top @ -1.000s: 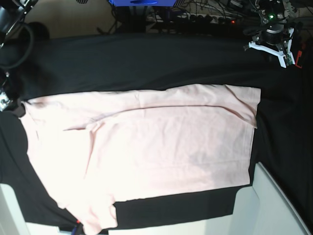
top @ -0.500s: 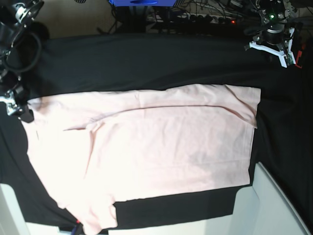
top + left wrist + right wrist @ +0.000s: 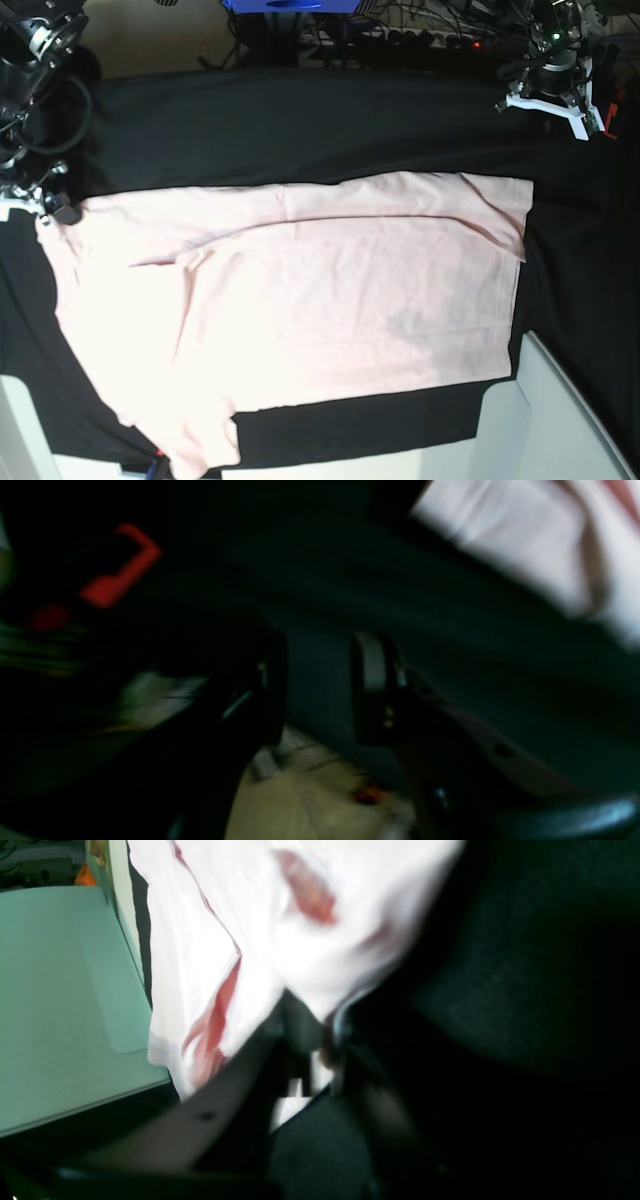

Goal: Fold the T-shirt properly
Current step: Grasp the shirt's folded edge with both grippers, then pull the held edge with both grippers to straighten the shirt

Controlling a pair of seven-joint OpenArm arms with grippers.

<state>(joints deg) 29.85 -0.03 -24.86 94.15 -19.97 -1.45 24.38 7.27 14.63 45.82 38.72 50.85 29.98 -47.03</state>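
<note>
The right gripper (image 3: 62,208), at the left edge, is closed on the T-shirt (image 3: 320,300) corner; it should stay in place while the left gripper comes to the shirt's other top corner; the left gripper (image 3: 320,690), upper right, is partly open and empty.

T-shirt (image 3: 300,300) flat on table cloth (image 3: 300,130), filling middle.

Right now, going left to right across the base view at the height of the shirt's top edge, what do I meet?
right gripper, shut on the shirt's corner → T-shirt → black table cloth. The left gripper sits farther back on the right, off the shirt.
</note>
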